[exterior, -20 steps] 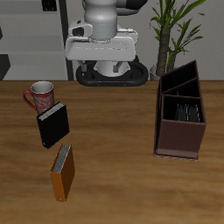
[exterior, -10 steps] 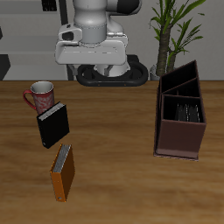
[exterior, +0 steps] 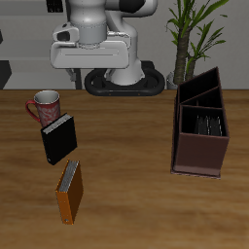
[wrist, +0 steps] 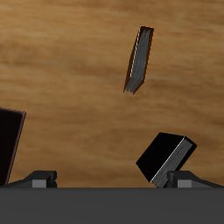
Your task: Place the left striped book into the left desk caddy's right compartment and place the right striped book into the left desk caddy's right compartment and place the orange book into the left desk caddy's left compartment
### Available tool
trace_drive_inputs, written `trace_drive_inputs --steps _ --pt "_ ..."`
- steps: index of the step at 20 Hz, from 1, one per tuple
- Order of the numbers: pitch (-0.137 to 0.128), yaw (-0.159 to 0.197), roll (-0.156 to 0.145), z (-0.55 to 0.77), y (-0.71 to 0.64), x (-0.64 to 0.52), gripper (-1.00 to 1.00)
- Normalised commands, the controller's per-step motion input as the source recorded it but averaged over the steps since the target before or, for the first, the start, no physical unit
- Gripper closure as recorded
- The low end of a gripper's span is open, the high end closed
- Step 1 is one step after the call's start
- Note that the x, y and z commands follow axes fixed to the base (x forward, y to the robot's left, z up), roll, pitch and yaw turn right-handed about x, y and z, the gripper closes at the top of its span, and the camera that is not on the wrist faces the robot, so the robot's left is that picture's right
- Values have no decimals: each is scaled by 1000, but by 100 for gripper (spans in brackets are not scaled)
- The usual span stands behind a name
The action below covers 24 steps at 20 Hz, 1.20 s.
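Orange book (exterior: 69, 192) on wooden table (exterior: 126, 146), potted plant (exterior: 195, 34) behind

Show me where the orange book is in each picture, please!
Exterior view: the orange book stands upright near the table's front edge, in front of the black book.
Wrist view: the orange book shows as a thin slanted shape on bare wood, apart from the black book.
Shared landmark: the black book, its nearest neighbour in both views.

black book (exterior: 58, 139) just beside red mug (exterior: 45, 105); plant (exterior: 197, 29) behind table (exterior: 136, 195).
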Motion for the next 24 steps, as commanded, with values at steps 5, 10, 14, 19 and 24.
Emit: trace_drive_inputs --steps 5,10,14,19,24 --pt "-48 0 2 24 -197 -113 -100" --pt "-34 -62 -12 -25 -311 -86 -100" --pt "-22 -34 -47 38 -250 -74 -100" --pt "-18 -39 -39 33 -270 -54 -100" --pt "-10 -46 -35 3 -125 30 -100"
